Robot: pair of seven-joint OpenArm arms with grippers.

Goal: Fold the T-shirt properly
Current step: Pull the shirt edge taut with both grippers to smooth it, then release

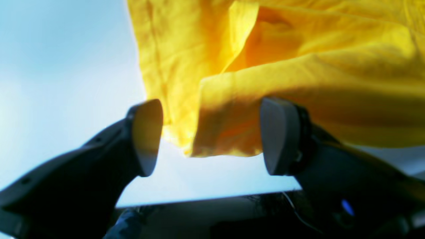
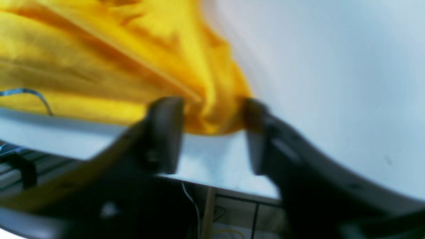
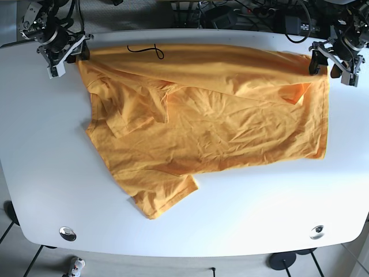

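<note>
A yellow-orange T-shirt (image 3: 219, 121) lies crumpled on the white table (image 3: 242, 219), its far edge folded over and stretched between both grippers. My left gripper (image 3: 323, 62) is at the shirt's far right corner. In the left wrist view it (image 1: 212, 136) is open, with a loose shirt corner (image 1: 229, 126) lying between the fingers, untouched. My right gripper (image 3: 66, 55) is at the far left corner. In the blurred right wrist view it (image 2: 212, 136) is half open around a bunched corner of the shirt (image 2: 212, 113).
A thin black cable (image 3: 147, 51) lies on the shirt near the far edge. A sleeve (image 3: 164, 196) sticks out toward the table's front. Cables and equipment (image 3: 253, 11) crowd the area behind the table. The table's edge (image 1: 199, 199) runs close below the left gripper.
</note>
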